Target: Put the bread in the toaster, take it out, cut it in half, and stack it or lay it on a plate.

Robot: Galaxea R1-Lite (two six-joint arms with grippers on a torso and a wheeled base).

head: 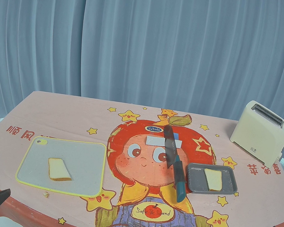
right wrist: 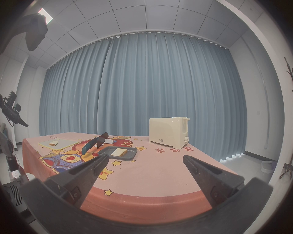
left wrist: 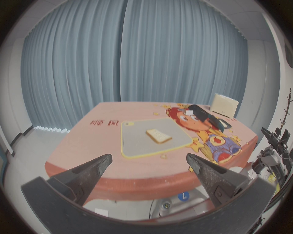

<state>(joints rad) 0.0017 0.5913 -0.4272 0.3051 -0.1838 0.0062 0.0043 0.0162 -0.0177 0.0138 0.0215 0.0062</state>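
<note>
Nearest, the left jaws, dark and wedge-shaped, are held wide apart and empty just off the near left corner of the table [head: 258,208]; the right jaws are likewise spread and empty off the near right corner. A pink cloth with a cartoon print covers the table. One bread slice [head: 59,169], pale with a tan crust, lies flat on the grey, yellow-rimmed cutting board [head: 81,159] towards the near left edge. A second slice [head: 213,179] lies in the dark rectangular tray [head: 193,178] right of centre. The knife [head: 175,163] lies just beside the tray, its dark blade towards the far edge and its teal handle towards the near edge. The cream, boxy toaster [head: 261,132] stands at the far right corner. A pleated blue curtain [head: 153,43] hangs behind.
</note>
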